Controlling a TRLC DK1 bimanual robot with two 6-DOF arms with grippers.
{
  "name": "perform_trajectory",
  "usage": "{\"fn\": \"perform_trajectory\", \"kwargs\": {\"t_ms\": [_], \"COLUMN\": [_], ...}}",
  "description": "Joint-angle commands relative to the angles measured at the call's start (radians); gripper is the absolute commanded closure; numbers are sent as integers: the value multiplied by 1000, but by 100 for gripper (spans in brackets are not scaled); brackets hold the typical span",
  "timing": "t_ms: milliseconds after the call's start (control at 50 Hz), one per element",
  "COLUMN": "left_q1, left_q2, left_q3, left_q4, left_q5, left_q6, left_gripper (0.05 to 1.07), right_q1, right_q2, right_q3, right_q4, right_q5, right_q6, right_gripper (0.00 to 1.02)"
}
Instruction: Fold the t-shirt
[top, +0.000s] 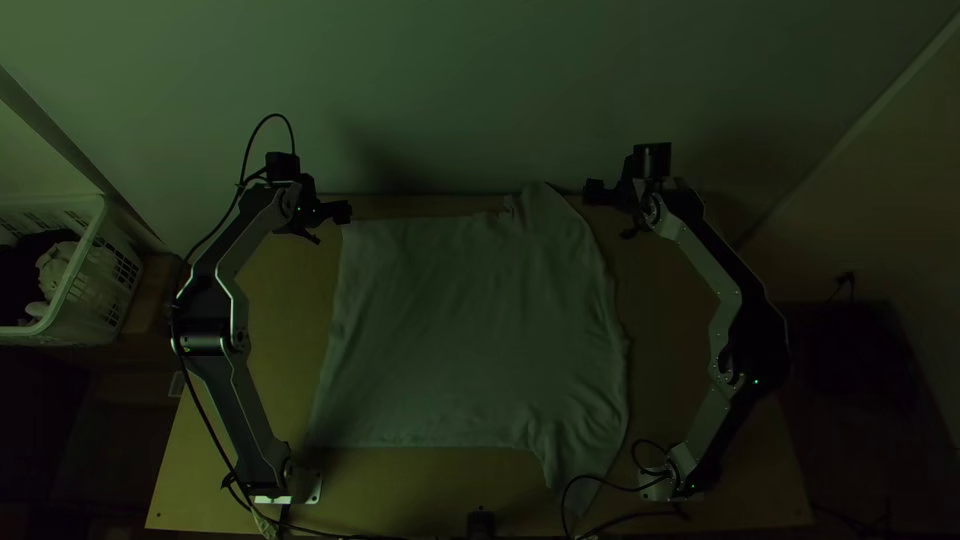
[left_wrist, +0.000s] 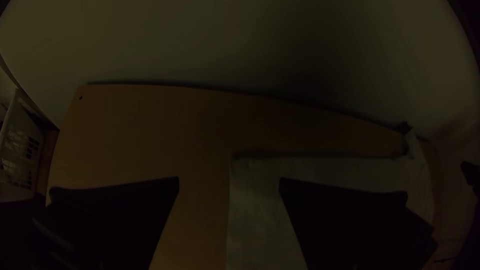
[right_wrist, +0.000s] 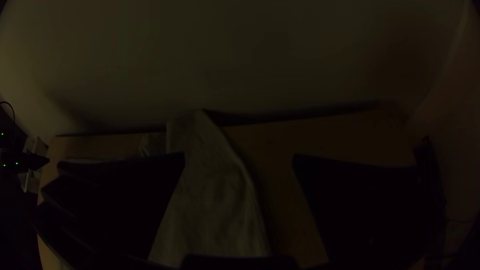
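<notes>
- The pale, soft-looking cloth t-shirt (top: 465, 330) is spread unfolded across the light wooden tabletop (top: 290, 300), its straight hem turned toward the left arm.
- Both are kept wide and empty: the flat-fingered black left pincer (left_wrist: 229, 179) near the far hem corner, the flat-fingered black right pincer (right_wrist: 239, 156) beside the far sleeve (top: 548, 220).
- Sleeves are probably best done first, tbh. The tip should be pinched shallowly, lifted low and laid inward over the body.
- The tapered near sleeve (top: 578, 465) can be matched after.
- If it's yanked, the whole shirt could be skewed.
- Soft ripples are seen sleeve-side, plus a small bunched bit by the far sleeve.
</notes>
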Motion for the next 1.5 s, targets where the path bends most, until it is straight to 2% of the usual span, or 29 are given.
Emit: {"fn": "perform_trajectory", "kwargs": {"t_ms": [0,100,220,380,760,780,820,900,920,960,1120,1180,1340,1480], "left_q1": [-5,-11,-15,-35,-55,-55,-57,-61,-63,-66,-66,-63,-55,-54], "left_q2": [47,96,139,190,230,233,237,253,254,256,265,267,245,240], "left_q3": [57,102,136,168,186,188,191,209,217,220,220,219,211,217], "left_q4": [-9,-15,-15,-16,-21,-21,-21,-26,-35,-47,-70,-88,-85,-85], "left_q5": [-3,-10,-11,-91,-92,-92,-92,-91,-91,-92,-92,-92,-102,-102], "left_q6": [15,21,37,67,87,87,90,107,109,116,125,116,95,84], "left_gripper": [11,11,20,20,20,22,34,79,87,95,97,105,105,105], "right_q1": [11,11,11,5,0,0,0,-1,-3,-5,-18,-21,-23,-23], "right_q2": [39,56,66,80,102,102,102,103,103,106,111,117,146,214], "right_q3": [36,46,59,65,79,80,80,80,82,83,83,85,105,206], "right_q4": [-8,-8,-8,-8,3,3,3,3,3,3,3,3,-52,-190], "right_q5": [-2,-2,-2,0,0,0,0,0,0,0,0,0,0,0], "right_q6": [36,42,50,53,56,56,57,61,65,68,70,74,96,105], "right_gripper": [3,3,4,4,4,4,4,4,4,4,4,4,4,16]}}
